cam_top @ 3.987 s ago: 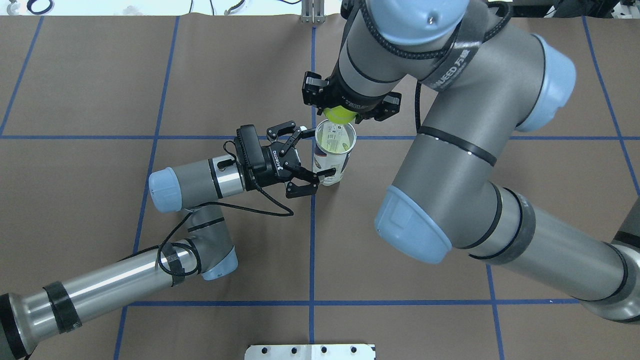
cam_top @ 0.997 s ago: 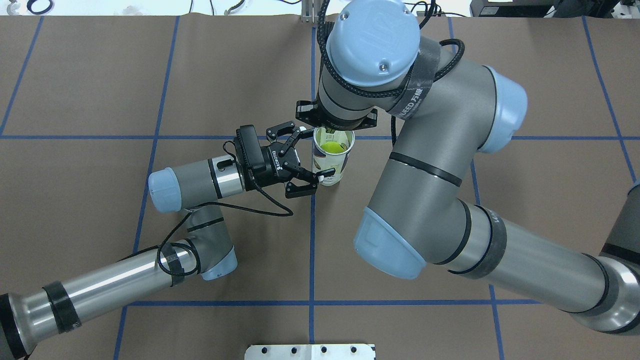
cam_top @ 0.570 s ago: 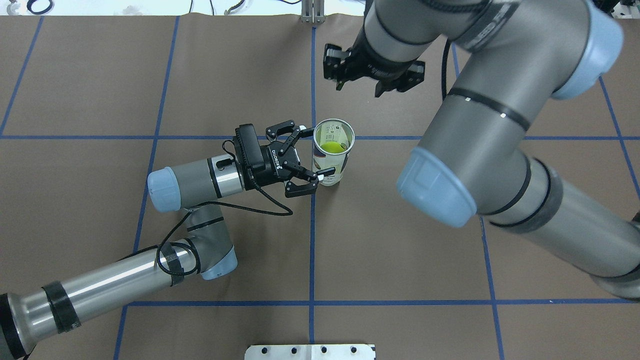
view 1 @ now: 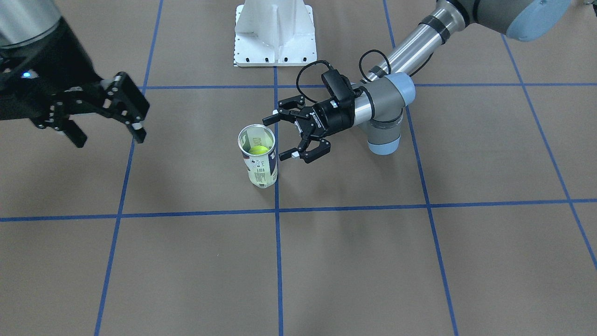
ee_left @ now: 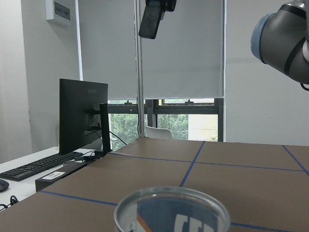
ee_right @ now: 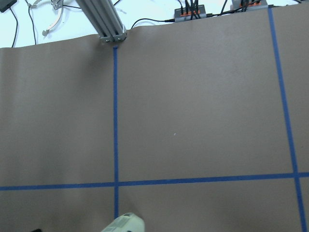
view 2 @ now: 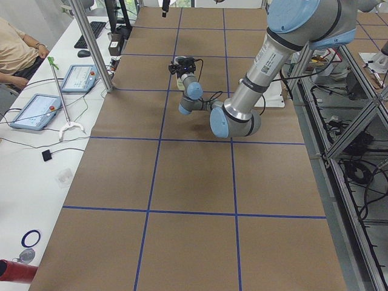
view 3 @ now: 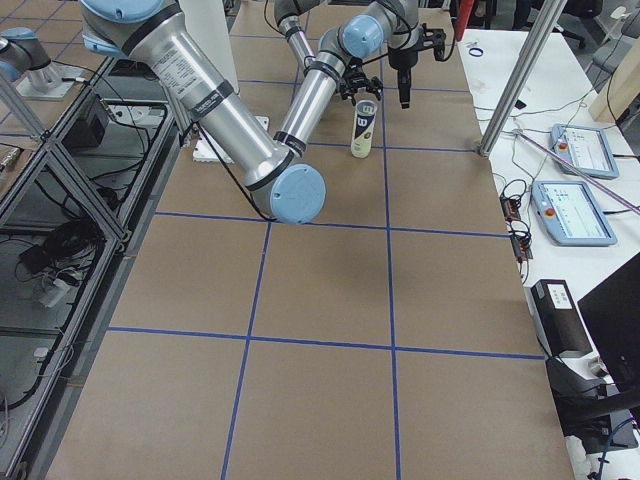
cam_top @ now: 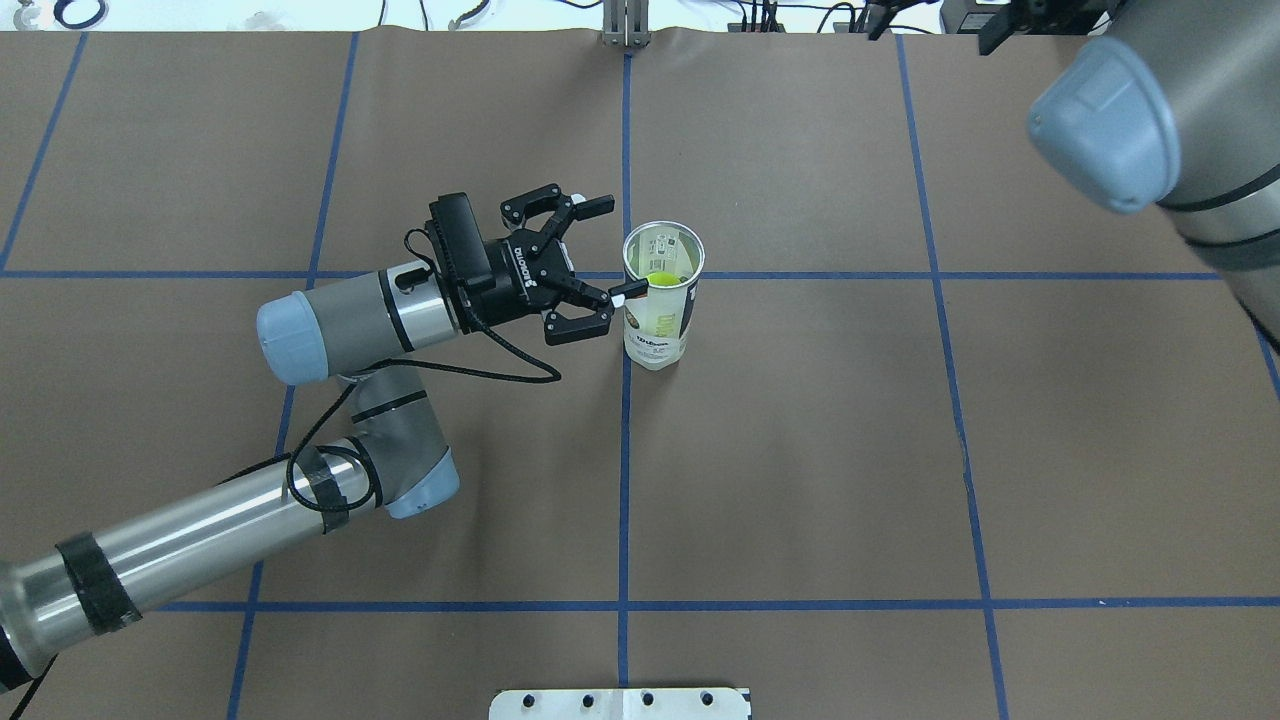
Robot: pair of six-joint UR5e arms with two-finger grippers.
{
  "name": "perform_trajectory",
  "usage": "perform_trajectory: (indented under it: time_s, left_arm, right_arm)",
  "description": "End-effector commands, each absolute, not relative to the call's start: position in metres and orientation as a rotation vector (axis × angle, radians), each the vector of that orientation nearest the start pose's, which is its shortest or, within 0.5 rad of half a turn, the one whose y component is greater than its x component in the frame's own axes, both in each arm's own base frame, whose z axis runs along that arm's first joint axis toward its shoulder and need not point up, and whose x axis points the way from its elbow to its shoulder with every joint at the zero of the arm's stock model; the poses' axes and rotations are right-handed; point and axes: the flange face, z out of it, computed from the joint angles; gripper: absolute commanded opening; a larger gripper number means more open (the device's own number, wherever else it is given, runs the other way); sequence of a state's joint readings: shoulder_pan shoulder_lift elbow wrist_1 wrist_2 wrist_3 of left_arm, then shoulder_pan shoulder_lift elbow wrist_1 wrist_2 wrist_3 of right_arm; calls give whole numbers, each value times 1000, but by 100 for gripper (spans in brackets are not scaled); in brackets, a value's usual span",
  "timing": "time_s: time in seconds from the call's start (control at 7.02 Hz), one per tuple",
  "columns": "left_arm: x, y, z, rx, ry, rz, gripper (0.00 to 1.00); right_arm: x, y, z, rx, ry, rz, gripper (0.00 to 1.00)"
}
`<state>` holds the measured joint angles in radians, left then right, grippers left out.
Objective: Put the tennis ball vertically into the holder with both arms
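The holder point(cam_top: 657, 318), a clear can with a white and navy label, stands upright near a blue tape cross; it also shows in the front view point(view 1: 261, 168) and the right side view point(view 3: 364, 128). The yellow-green tennis ball point(cam_top: 660, 280) lies inside it, low in the can point(view 1: 259, 150). My left gripper point(cam_top: 612, 248) is open and empty just beside the can, raised near rim height point(view 1: 276, 138); its wrist view looks over the can's rim point(ee_left: 171, 210). My right gripper point(view 1: 107, 135) is open and empty, high and well away from the can.
The white metal pedestal base point(view 1: 275, 32) stands at the robot's edge of the table point(cam_top: 620, 703). A metal post point(cam_top: 625, 35) rises at the far edge. A side table with tablets point(view 2: 36, 109) runs along the far side, a person seated there.
The ball left my right gripper and now lies in the can. My right arm has lifted and swung far away. My left gripper has drawn back from around the can, staying open.
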<state>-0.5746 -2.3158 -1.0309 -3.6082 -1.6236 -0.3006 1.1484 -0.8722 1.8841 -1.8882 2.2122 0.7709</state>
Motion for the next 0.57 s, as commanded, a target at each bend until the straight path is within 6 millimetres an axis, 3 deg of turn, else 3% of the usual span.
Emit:
perform_trajectory:
  time_s: [0.0, 0.43]
  left_arm:
    - [457, -512, 265, 1808, 1298, 405, 99]
    - [380, -552, 305, 1797, 1160, 387, 99]
  right_arm:
    - [-90, -622, 244, 215, -827, 19, 99]
    - [-10, -639, 332, 216, -763, -63, 99]
